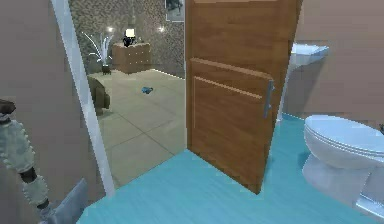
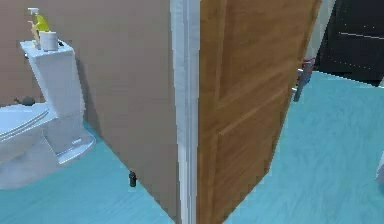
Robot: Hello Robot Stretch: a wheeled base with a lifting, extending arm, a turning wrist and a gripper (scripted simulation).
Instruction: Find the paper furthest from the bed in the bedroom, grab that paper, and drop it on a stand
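— Where is the paper?
— A small bluish thing (image 1: 148,90) lies on the tan floor (image 1: 150,110) beyond the doorway, on the near side of a dresser (image 1: 130,57). It is too small to call it paper.
— And relative to the claw?
— Well ahead of it and to its right, but I cannot tell the claw's state.
— What is close by?
— A wooden door (image 1: 235,90) stands ajar on the teal floor (image 1: 200,195). There is a white toilet (image 1: 345,145) at the forward view's right. In the arm side view its tank carries a yellow bottle (image 2: 37,22).

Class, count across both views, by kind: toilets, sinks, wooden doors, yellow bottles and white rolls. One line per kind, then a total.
Toilet: 1
Sink: 1
Wooden door: 2
Yellow bottle: 1
White roll: 1
Total: 6
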